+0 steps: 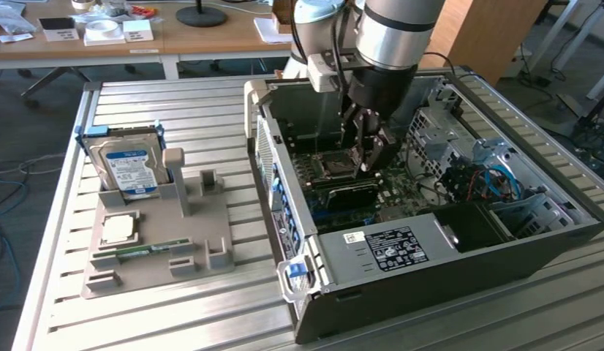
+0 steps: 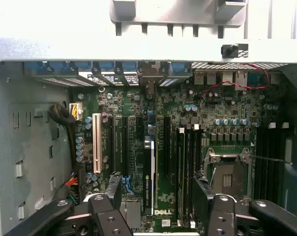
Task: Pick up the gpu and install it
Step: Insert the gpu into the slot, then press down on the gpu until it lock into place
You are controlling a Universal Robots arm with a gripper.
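The gpu [image 2: 148, 179] stands on edge in a motherboard slot, a thin card with a black and green label along its rim. In the exterior view the gpu [image 1: 346, 196] is a dark block low on the board inside the open computer case [image 1: 282, 183]. My gripper [image 1: 368, 152] hangs inside the case just above the board. In the wrist view the gripper [image 2: 157, 196] is open. Its black fingers [image 2: 111, 189] stand wide apart on either side of the card and do not touch it.
The green motherboard [image 2: 188, 128] carries a white slot [image 2: 97, 142], black slots and an open CPU socket [image 2: 227, 177]. A power supply [image 1: 400, 245] fills the case's near end. On the exterior view's left, a grey fixture [image 1: 156, 270] holds a hard drive [image 1: 126, 164], a CPU [image 1: 118, 228] and a RAM stick [image 1: 146, 250].
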